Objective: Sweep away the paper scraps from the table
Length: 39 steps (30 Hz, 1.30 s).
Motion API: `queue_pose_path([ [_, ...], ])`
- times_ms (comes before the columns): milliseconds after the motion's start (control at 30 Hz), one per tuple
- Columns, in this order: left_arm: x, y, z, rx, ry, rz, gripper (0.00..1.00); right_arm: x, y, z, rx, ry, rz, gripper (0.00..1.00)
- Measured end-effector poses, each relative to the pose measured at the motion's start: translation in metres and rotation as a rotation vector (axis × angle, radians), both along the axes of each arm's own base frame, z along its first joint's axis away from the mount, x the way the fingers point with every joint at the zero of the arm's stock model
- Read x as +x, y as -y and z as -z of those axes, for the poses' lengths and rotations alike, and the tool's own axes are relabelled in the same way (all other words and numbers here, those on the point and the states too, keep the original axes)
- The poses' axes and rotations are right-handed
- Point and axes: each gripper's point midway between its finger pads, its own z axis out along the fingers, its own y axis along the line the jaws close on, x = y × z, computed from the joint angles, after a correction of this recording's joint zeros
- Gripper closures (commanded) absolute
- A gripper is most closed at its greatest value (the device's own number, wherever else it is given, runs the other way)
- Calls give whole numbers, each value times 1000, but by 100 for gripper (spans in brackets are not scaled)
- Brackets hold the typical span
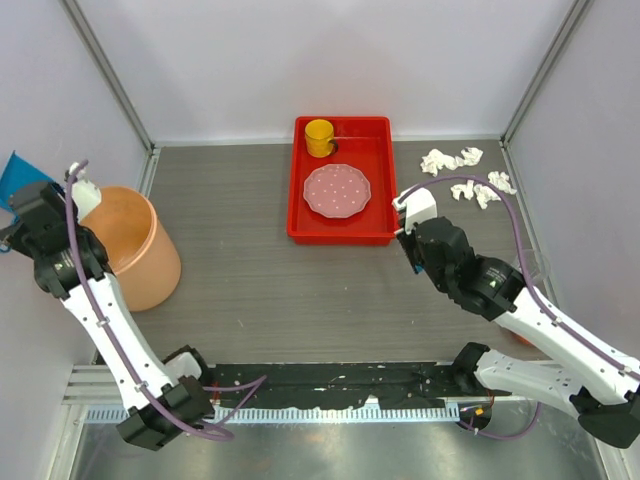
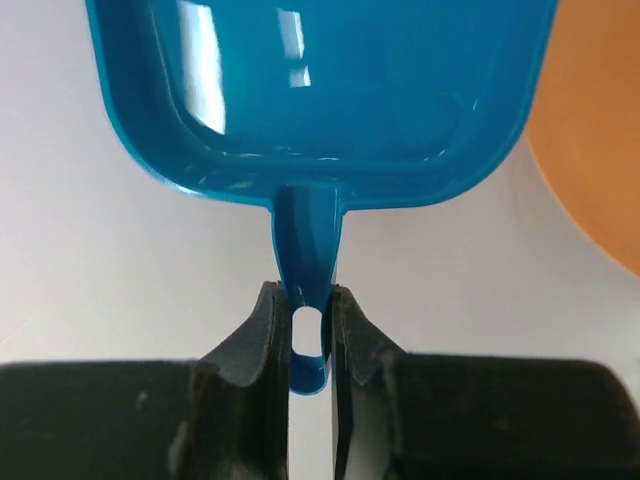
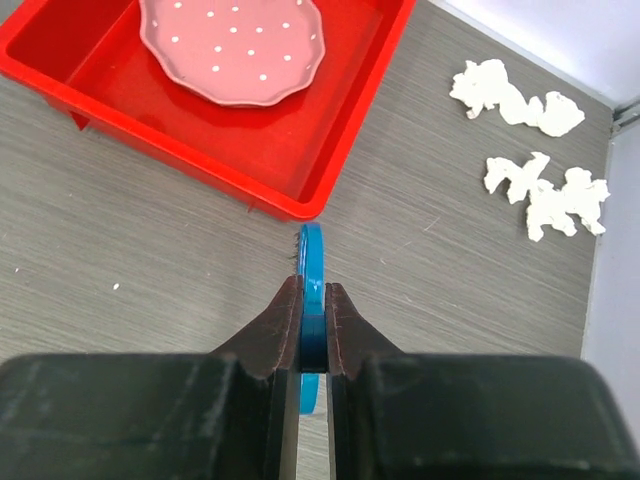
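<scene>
Nearest the arm bases, the left arm reaches up along the left side of the desk (image 1: 260, 280). The left hand (image 2: 305, 300) is clamped on the slim handle of a blue dustpan (image 2: 320, 80), one finger on each side of the handle. The pan's scoop points away from the hand. In the overhead view it sits at the far left, beyond the desk's edge and against the white wall. Just right of that hand stands an orange bucket (image 1: 135, 245), upright on the left part of the desk.

The right arm stretches from the near right toward the middle. The right hand (image 3: 312, 290) is closed tightly on a thin blue piece (image 3: 311, 250) seen edge-on, so what it is cannot be told. The piece sticks out past the fingertips, and its tip is just short of the near right corner of a red tray (image 1: 297, 205).

The tray lies at the middle of the desk toward the far side. It holds a pink dotted plate (image 1: 337, 190), and behind the plate a yellow cup (image 1: 320, 137) stands in the tray's far left corner.

Farthest off, the paper scraps (image 1: 465, 175) lie on the bare desk in the far right corner. They are several white crumpled wads in a loose cluster, right of the tray, well apart from the left hand and close to the right wall.
</scene>
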Motion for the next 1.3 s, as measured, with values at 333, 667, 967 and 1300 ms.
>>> queue_pose_path([
  [333,50,102,-25,-545,235,383,100,53,54,-34,52,62,233,99],
  [667,79,251,67,-1045,-23,695,100,169,167,-38,219,127,600,99],
  [967,21,321,187,-1290,-508,795,100,266,221,25,-43,135,569,99],
  [1300,23,347,276,-1315,-838,731,100,312,237,72,-609,86,355,99],
])
